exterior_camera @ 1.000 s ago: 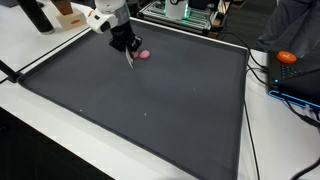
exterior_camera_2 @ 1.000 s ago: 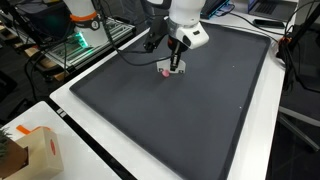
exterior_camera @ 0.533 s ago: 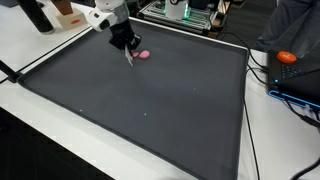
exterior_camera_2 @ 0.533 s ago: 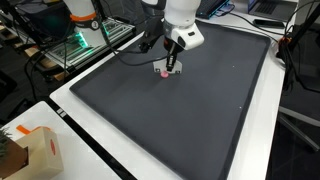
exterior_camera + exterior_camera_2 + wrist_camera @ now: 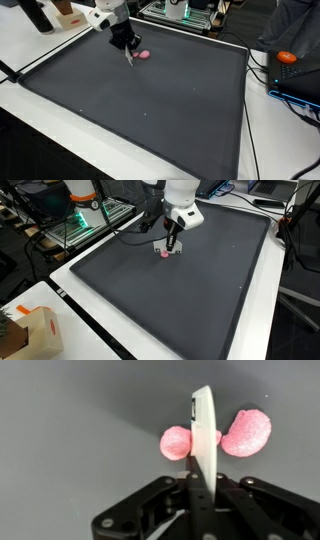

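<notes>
obstacles: pink lumps (image 5: 245, 432) flank white strip (image 5: 204, 430) in tool (image 5: 197, 480) | room: mat (image 5: 170, 110) beyond

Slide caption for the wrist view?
Gripper shut on a white strip, pink lump behind it on the dark mat.

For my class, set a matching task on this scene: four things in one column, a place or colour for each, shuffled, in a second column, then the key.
Things:
1 pink lump
2 mat
3 orange object
4 cardboard box

Descriptions:
A dark grey, spread over the white table
B off the mat, beside black cables
C on the mat, next to the white strip held in the gripper
D brown, on the bare white table

Pairs: 1-C, 2-A, 3-B, 4-D
</notes>
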### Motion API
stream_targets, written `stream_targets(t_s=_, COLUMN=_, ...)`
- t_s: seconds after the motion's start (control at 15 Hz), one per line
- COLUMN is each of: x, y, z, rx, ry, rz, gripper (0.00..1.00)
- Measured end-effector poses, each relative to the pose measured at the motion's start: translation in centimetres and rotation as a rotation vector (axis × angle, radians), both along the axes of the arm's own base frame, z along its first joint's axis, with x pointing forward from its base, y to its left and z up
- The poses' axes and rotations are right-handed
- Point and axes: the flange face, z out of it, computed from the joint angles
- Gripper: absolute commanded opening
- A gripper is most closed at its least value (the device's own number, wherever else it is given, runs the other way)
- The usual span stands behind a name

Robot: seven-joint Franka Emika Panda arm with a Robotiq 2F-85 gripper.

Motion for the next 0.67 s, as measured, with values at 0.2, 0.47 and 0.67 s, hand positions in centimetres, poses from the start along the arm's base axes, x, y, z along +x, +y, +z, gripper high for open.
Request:
stream_targets(t_s=0.2, x=0.4, y=0.4, z=0.0, rx=0.001, ry=-0.004, rz=0.006, gripper=0.01)
stream_targets(t_s=0.47, x=1.3, y=1.2, z=0.1, rx=-0.003, ry=-0.013, rz=0.029, gripper=0.01)
stream_targets(t_s=0.67, x=2.1, y=2.2, z=0.2, rx=-0.019, ry=-0.024, rz=0.052, gripper=0.01)
